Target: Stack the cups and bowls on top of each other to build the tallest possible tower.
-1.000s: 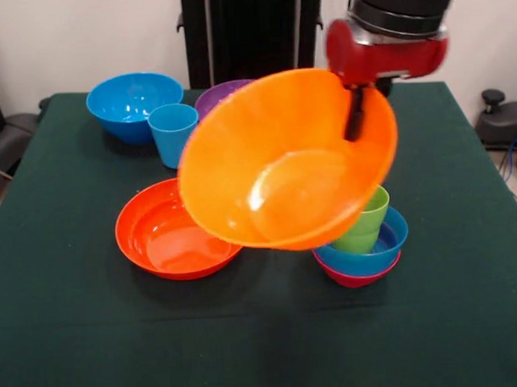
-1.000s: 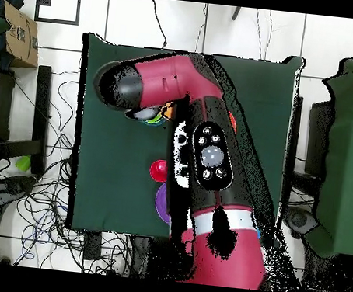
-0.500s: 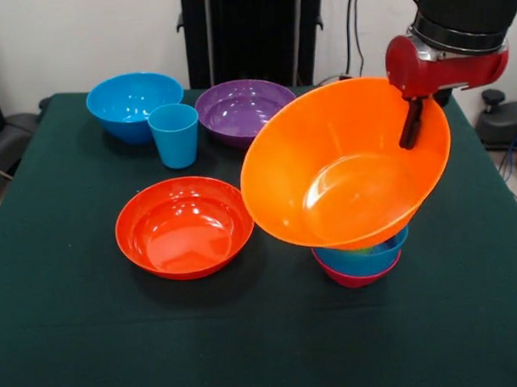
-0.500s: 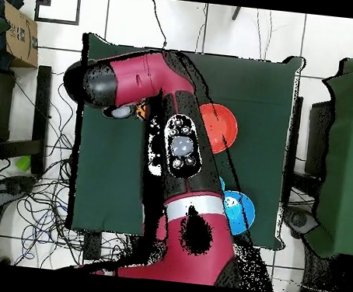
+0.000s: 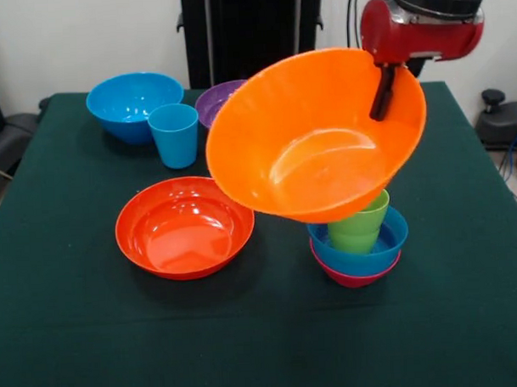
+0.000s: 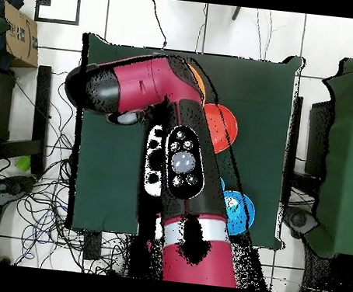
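Gripper point(image 5: 381, 91) clamped on far rim of orange bowl point(image 5: 312, 136), held tilted in air over green cup point(image 5: 360, 224). Cup nested in small blue bowl point(image 5: 387, 240) atop magenta bowl point(image 5: 351, 278), right. Six bowls, two cups: red bowl point(image 5: 183, 227) left, big blue bowl point(image 5: 132, 100), blue cup point(image 5: 173, 133), purple bowl point(image 5: 214, 100) far.

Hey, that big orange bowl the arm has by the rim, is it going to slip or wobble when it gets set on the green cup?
Probably wobbly: the orange bowl is far wider than the green cup. It looks glossy, so likely slippery. The tool pinches only one rim edge and the bowl hangs tilted, so it may swing.
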You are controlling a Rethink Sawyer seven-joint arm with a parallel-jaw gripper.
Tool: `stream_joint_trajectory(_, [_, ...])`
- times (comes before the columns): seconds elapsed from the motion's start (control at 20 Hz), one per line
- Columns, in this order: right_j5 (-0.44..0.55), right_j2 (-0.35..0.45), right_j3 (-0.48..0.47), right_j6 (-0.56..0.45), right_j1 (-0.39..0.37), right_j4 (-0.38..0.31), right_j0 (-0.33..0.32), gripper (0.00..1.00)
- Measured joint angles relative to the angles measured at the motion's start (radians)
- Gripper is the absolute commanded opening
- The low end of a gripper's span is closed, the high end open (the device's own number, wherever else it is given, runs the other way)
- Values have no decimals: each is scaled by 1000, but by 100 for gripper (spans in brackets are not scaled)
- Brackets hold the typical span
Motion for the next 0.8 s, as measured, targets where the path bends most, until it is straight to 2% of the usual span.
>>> stream_joint_trajectory(0.3, [0,-68,35,0,-53,0,16,0])
stream_joint_trajectory(0.8, [0,-111,65,1,-52,40,63,0])
